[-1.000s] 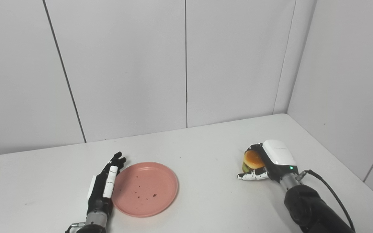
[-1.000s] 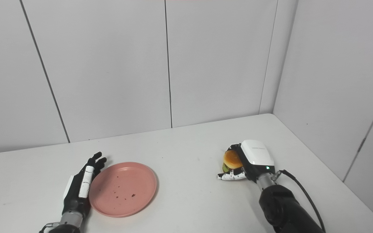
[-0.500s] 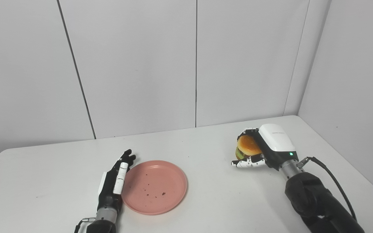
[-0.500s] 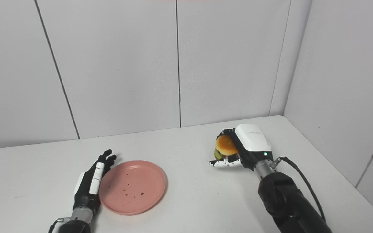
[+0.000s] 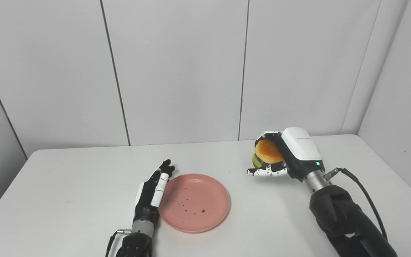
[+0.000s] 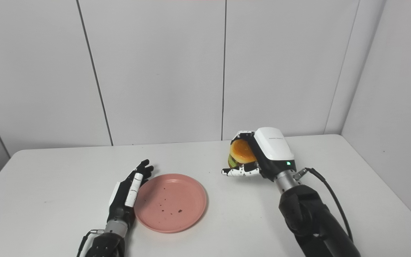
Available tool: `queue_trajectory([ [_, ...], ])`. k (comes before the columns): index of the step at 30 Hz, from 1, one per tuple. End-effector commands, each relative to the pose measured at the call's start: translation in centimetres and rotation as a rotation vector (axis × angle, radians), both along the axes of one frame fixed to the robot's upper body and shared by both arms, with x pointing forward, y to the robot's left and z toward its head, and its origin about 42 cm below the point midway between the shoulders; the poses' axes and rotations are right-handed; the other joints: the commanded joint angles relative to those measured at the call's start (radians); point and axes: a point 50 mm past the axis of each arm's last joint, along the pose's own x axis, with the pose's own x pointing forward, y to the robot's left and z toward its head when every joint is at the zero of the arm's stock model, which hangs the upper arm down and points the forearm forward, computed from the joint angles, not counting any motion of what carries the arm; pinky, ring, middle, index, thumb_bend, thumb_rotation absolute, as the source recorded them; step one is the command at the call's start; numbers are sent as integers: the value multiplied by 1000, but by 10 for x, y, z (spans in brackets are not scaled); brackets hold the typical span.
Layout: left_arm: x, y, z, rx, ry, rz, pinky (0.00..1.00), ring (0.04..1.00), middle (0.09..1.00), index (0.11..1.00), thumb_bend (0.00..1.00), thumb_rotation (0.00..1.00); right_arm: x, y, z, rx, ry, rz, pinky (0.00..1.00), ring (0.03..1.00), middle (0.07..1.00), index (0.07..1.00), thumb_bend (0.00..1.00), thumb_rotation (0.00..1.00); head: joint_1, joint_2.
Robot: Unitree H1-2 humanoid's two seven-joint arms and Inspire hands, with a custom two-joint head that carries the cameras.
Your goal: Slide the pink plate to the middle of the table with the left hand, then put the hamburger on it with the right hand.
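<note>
The pink plate (image 5: 194,202) lies flat near the middle of the white table (image 5: 66,185), with dark crumbs on it. My left hand (image 5: 151,192) is open, fingers straight, resting edge-on against the plate's left rim; it also shows in the right eye view (image 6: 127,194). My right hand (image 5: 291,157) is shut on the hamburger (image 5: 267,152), which has an orange bun and green filling. It holds the hamburger above the table, to the right of and behind the plate. The same hamburger (image 6: 240,152) shows in the right eye view.
White wall panels (image 5: 177,71) close the table at the back and on the right. A black cable (image 5: 366,200) loops off my right forearm. The table's left edge (image 5: 2,200) drops off at the left.
The camera has swung left, shifting the whole picture right. My right hand has lifted the hamburger off the table and carried it a little toward the plate. My left hand stays against the plate.
</note>
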Motion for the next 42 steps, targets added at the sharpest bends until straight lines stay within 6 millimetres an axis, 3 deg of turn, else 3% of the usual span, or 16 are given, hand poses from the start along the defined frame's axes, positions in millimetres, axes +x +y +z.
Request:
queue_trajectory([
  [1,-5,-32,-4,-13,48,-70,900,894,851,840,800,927,8,15,36,29,-137,64,313,385,498,514,656,364,14,2],
  [7,-4,-39,-4,-17,50,-66,908,894,853,839,795,918,15,36,36,55,-134,111,302,379,513,534,653,355,48,5],
  [13,-3,-42,-4,-13,43,-70,905,894,875,856,787,923,18,58,32,46,-110,138,420,447,556,537,672,462,58,7],
  [17,-2,-42,-4,-5,41,-69,913,895,884,871,788,933,18,70,26,57,-96,165,368,439,546,532,661,462,61,11],
  [22,-2,-43,-3,-13,40,-67,900,869,850,851,791,926,17,82,20,67,-86,201,390,454,547,532,658,471,65,17],
  [28,-2,-43,-2,-12,42,-66,895,868,832,839,771,936,16,96,13,80,-70,237,352,405,499,514,665,435,62,25],
  [36,-2,-40,0,9,32,-63,853,846,797,827,760,949,15,111,0,55,-23,241,407,484,569,523,664,469,60,34],
  [42,-2,-40,-1,4,40,-74,847,869,865,864,780,971,19,117,-15,32,9,234,382,441,526,527,664,478,56,39],
])
